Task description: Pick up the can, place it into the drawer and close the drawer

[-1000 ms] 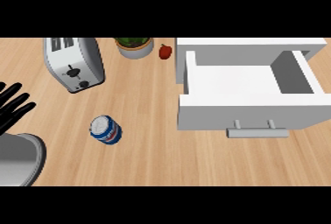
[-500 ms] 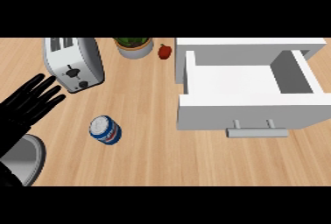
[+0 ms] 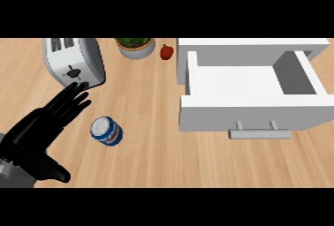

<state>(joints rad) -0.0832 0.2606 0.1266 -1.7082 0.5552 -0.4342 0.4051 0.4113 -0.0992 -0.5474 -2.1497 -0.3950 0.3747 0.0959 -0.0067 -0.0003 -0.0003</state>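
Left hand [image 3: 46, 126] advanced toward toaster, glossy black fingers straight; cylindrical blue-white can [image 3: 105, 131] beside it on woodgrain.

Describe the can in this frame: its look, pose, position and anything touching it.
The can is a short cylinder with a pale, silvery top and a blue and white label with a touch of red. It stands on the wooden counter, appearing slightly tilted from this steep view, left of the open white drawer and below the toaster. The left hand, open with straight fingers, is close on its left but not touching it. Nothing else touches it.
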